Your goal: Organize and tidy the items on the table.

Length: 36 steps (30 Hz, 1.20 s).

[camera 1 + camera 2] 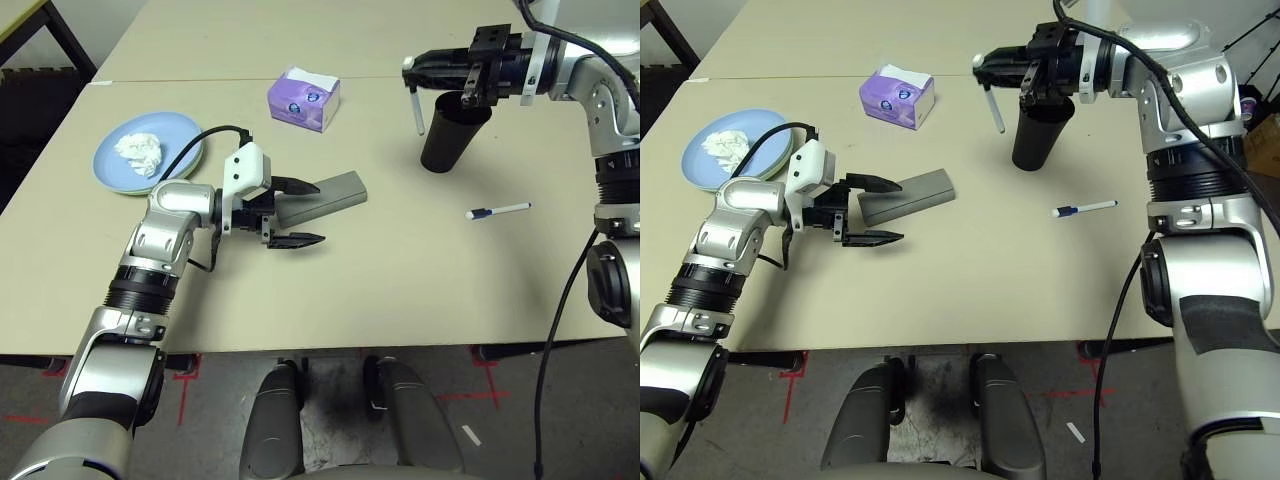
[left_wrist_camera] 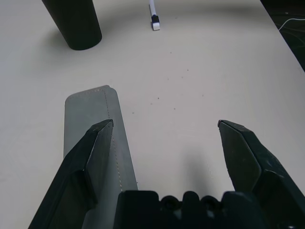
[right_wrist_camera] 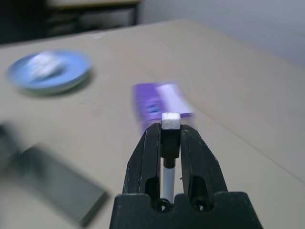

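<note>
Tabletop (image 1: 330,290), beige. Light blue plate (image 1: 115,170), far left, bearing crumpled tissue (image 1: 139,150). Black cup (image 1: 450,130), upright, far right. Grey glasses case (image 1: 330,192), centre; left gripper (image 1: 296,212) beside it, jaws spread. Right gripper (image 1: 412,68) above cup, jaws pinching white pen (image 1: 417,110). Second pen (image 1: 498,210) lying right.

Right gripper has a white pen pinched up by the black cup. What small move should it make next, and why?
Probably shift the right gripper toward the cup's open top until the pen hangs over it. The jaws are shut on the pen, which dangles beside the cup's rim, not yet over the opening. A second pen lies on the table, so the cup looks like the place for both.
</note>
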Each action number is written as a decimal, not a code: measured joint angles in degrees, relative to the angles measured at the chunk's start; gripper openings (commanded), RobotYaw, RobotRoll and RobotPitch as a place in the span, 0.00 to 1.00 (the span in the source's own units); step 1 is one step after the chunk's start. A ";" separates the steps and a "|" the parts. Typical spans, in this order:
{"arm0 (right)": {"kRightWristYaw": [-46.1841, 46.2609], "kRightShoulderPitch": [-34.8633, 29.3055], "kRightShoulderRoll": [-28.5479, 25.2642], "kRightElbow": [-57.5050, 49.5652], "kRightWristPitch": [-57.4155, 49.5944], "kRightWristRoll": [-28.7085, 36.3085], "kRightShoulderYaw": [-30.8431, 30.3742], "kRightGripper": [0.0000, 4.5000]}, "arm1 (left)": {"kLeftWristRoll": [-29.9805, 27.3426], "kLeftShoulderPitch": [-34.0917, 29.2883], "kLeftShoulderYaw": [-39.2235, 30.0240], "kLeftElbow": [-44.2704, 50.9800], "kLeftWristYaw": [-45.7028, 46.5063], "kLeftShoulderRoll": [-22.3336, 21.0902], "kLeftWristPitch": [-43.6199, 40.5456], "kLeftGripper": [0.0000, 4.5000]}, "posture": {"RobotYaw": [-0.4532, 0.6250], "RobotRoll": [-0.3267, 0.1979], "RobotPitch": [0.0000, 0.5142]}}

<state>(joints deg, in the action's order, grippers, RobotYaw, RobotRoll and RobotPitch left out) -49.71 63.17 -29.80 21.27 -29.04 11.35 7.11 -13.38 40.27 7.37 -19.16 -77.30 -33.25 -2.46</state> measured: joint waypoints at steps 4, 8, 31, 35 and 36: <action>9.15 -4.02 2.43 -4.46 1.82 0.43 3.02 0.09 | -0.01 -0.25 0.00 0.02 0.17 -0.24 -0.01 1.00 | 0.34 0.62 0.38; 13.90 -6.64 3.37 -7.23 4.33 0.44 3.46 0.09 | -0.01 -0.43 -0.01 0.03 0.19 -0.36 -0.04 1.00 | 0.34 0.62 0.38; 24.28 -12.62 2.02 -10.26 8.89 -1.21 3.13 0.09 | -0.13 -1.34 -0.04 2.38 1.01 -1.09 -2.14 1.00 | 0.34 0.62 0.38; 24.35 -13.04 2.03 -10.85 7.12 -1.03 2.64 0.33 | -0.14 -1.34 -0.03 2.60 1.04 -1.09 -2.51 1.00 | 0.34 0.62 0.38; 24.34 -13.04 2.04 -10.92 6.57 -0.88 2.54 0.41 | -0.14 -1.34 -0.04 2.64 1.05 -1.10 -2.61 1.00 | 0.34 0.62 0.38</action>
<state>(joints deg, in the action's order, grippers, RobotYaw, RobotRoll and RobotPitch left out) -25.37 50.13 -27.75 10.36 -22.47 10.46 9.65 -13.51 38.93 7.33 -16.52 -76.24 -34.34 -5.07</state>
